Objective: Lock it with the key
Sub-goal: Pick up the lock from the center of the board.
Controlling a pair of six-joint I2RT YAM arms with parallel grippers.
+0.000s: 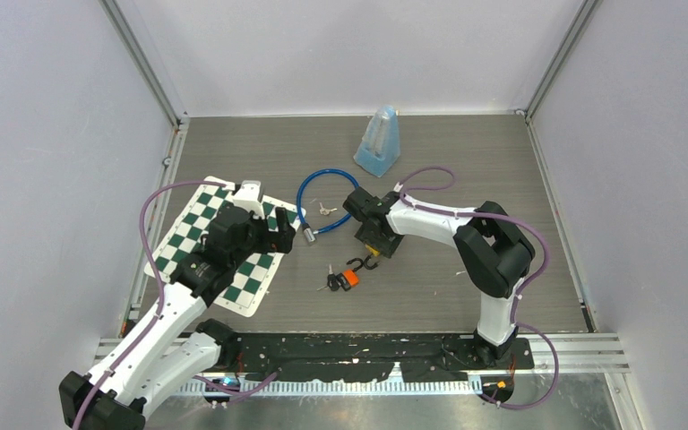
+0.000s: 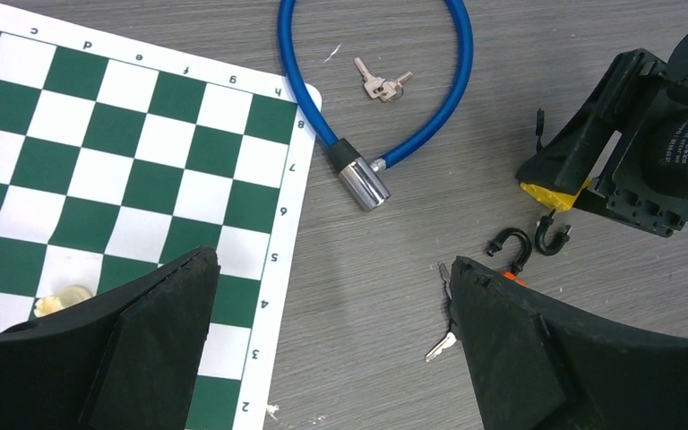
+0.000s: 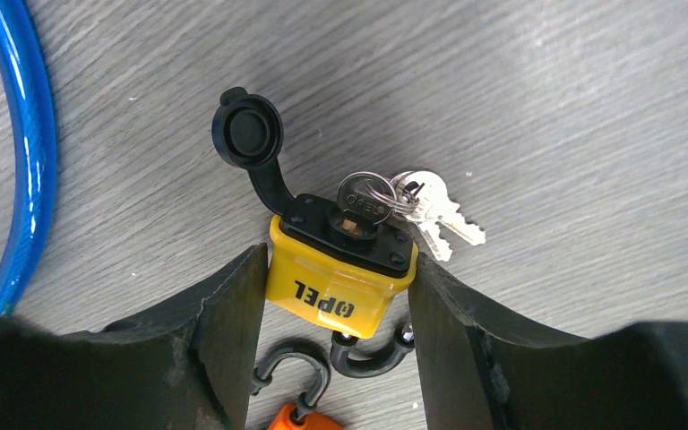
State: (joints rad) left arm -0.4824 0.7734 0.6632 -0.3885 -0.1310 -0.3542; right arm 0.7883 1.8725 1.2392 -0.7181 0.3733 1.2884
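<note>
I count two padlocks on the table [image 1: 466,170]; the yellow padlock [image 3: 331,287] lies near the middle, and the orange padlock [image 1: 350,278] lies just in front of it, towards the arm bases. The right gripper [image 3: 336,260] is clamped on the yellow padlock, one finger against each side of its body. One key [image 3: 365,199] sits in its keyhole; two more keys [image 3: 439,215] hang off the same ring and rest on the wood; the black dust cap [image 3: 246,134] is flipped open. Both shackles show as open black hooks; the yellow one's shackle [image 3: 372,354] is beside the orange one's [image 3: 287,367].

There is one blue cable lock [image 2: 358,179], its loop fastened, with two small keys [image 2: 381,83] lying inside the curve. Another key bunch [image 2: 439,345] lies by the orange padlock; I cannot count it.

My left gripper [image 2: 331,264] hangs with its fingers wide apart, gripping nothing, above the edge of the one green-and-white chessboard mat [image 2: 125,152]; one pale chess piece [image 2: 64,300] shows on it, half hidden by a finger. One blue wedge-shaped object [image 1: 378,143] stands at the back.
</note>
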